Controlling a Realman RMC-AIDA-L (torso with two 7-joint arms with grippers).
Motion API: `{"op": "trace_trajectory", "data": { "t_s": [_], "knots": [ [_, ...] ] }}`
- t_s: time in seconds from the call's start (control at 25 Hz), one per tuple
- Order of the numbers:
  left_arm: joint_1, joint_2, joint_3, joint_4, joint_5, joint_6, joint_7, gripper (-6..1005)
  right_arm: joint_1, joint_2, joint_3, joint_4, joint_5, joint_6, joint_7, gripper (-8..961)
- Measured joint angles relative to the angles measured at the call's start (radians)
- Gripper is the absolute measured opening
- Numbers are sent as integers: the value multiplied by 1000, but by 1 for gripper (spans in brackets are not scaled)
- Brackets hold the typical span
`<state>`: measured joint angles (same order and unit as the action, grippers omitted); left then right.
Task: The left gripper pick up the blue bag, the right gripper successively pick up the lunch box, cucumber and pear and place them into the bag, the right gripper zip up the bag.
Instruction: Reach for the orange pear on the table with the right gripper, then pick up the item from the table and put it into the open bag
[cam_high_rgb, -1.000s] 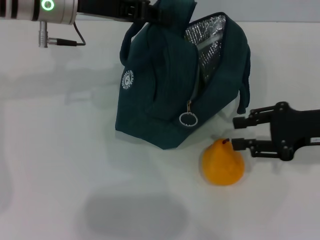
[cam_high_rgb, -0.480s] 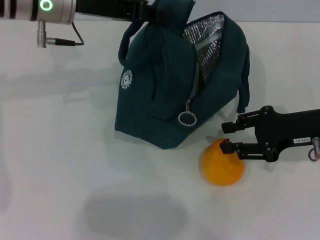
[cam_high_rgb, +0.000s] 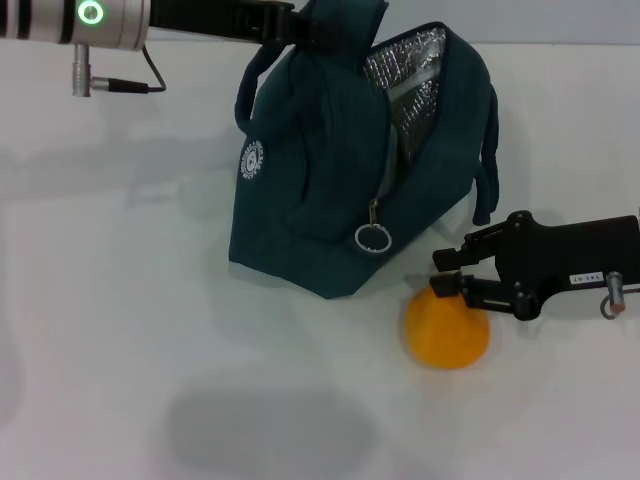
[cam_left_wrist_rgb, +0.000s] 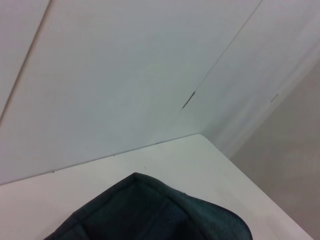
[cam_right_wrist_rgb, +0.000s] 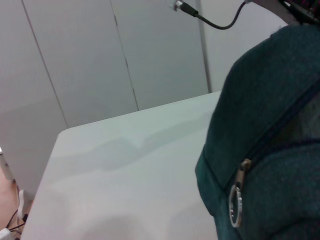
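The blue bag (cam_high_rgb: 330, 190) stands tilted on the white table, its top open and showing foil lining (cam_high_rgb: 410, 85). My left gripper (cam_high_rgb: 283, 20) is shut on the bag's upper handle at the back. The zip pull ring (cam_high_rgb: 371, 237) hangs at the bag's front and also shows in the right wrist view as the ring (cam_right_wrist_rgb: 235, 207) on the bag (cam_right_wrist_rgb: 272, 120). The orange pear (cam_high_rgb: 447, 332) lies in front of the bag's right corner. My right gripper (cam_high_rgb: 447, 272) is open, its fingers at the pear's pointed top. The lunch box and cucumber are out of view.
Bag fabric (cam_left_wrist_rgb: 150, 210) fills the low part of the left wrist view, with the table corner (cam_left_wrist_rgb: 200, 136) behind it. The white table (cam_high_rgb: 130, 330) stretches to the left and front of the bag. A grey shadow patch (cam_high_rgb: 265, 430) lies on it near the front.
My right gripper has moved left and down until its open fingers reach the pear's top. The bag, pear and left gripper have stayed put.
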<state>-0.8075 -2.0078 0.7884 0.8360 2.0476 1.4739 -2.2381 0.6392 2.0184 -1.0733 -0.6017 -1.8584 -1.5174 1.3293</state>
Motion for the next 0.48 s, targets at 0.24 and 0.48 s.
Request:
{"op": "trace_trajectory", "data": {
  "t_s": [0.24,0.48],
  "knots": [
    [3,0,0,0,0,-1,1,40,0,2,-1,5,6,24,-2,174],
    [4,-2,0,0,0,-3,3,40,0,3,-2,7,28,29,-12,102]
  ]
}}
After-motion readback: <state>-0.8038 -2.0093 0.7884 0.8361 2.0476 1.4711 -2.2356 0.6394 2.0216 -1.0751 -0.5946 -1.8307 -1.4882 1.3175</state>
